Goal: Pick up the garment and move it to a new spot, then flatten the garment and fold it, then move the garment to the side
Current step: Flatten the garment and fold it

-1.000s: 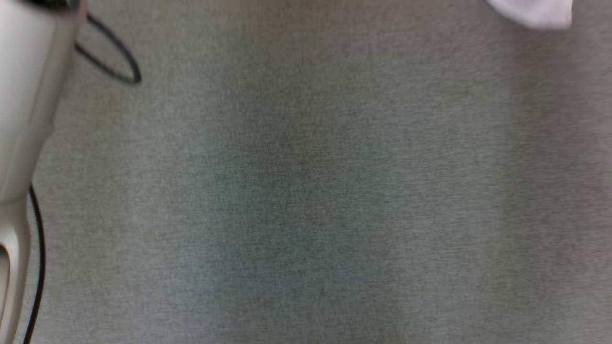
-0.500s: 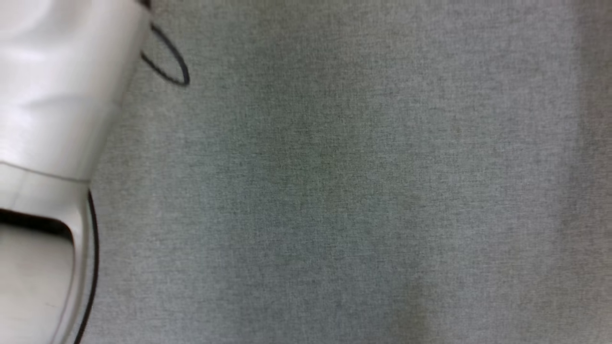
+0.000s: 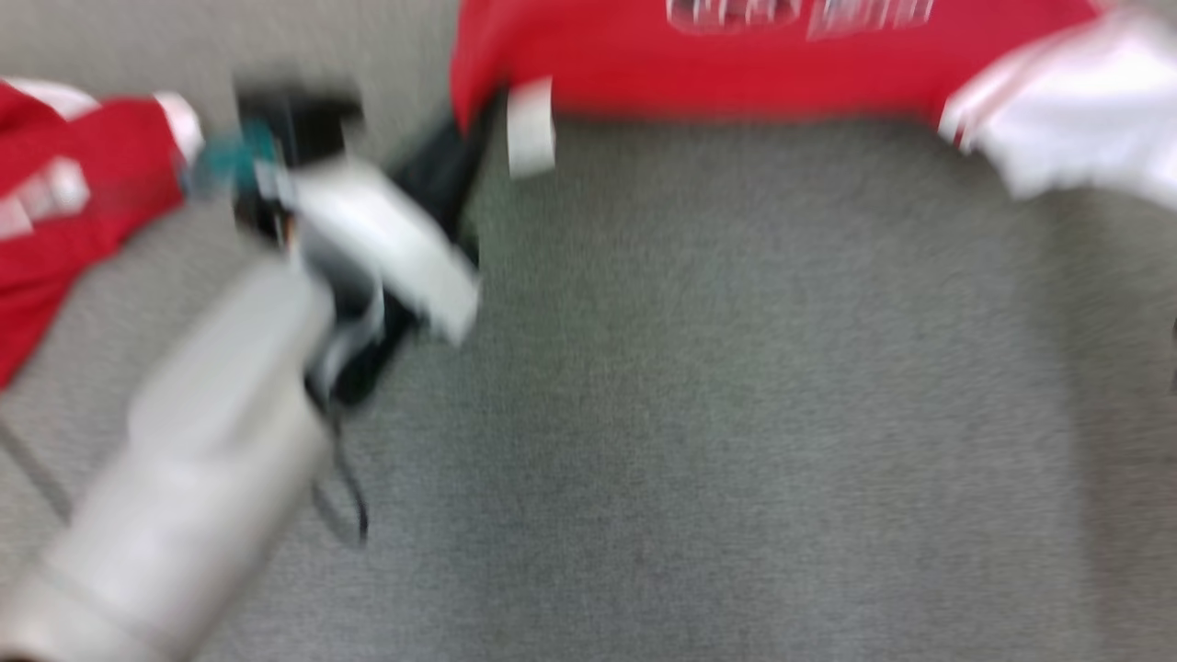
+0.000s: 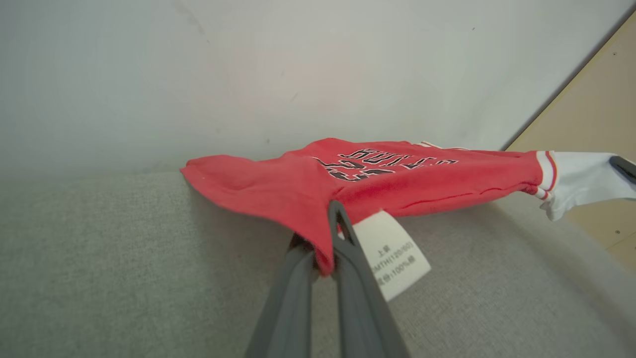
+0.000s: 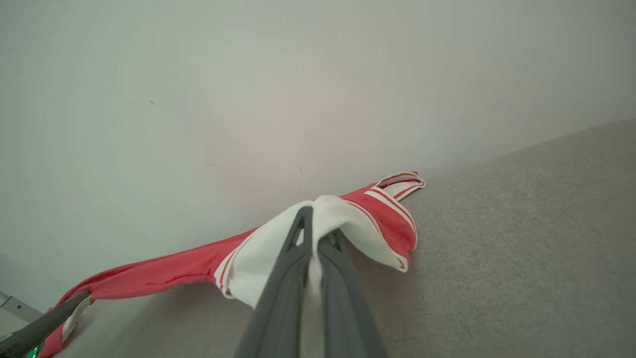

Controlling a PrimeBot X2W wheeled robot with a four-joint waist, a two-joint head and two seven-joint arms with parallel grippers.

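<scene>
Your left pincer (image 4: 318, 233) is clamped shut on a corner of the red garment (image 4: 422, 179). The cloth is pinched between its two dark fingers, right beside the white care label (image 4: 392, 253), which hangs against one finger. Your right pincer (image 5: 317, 223) is closed too, gripping the white sleeve (image 5: 248, 268) at the garment's other end; the red-and-white striped cuff folds over just beyond its fingertips. Between the two pincers the garment is stretched into a long band, lettering side up, low over the grey fabric surface (image 4: 124, 278) and close to the pale wall (image 4: 248, 74) behind. You cannot tell whether the band rests on the surface or hangs just above it. The head view is smeared by motion, but you can make out the red band along the top edge, the left forearm (image 3: 211, 414) reaching up from the lower left towards its corner, and the white sleeve at the upper right. A patch of red and white cloth (image 3: 55, 211) lies at the far left; you cannot tell whether it belongs to the same garment
</scene>
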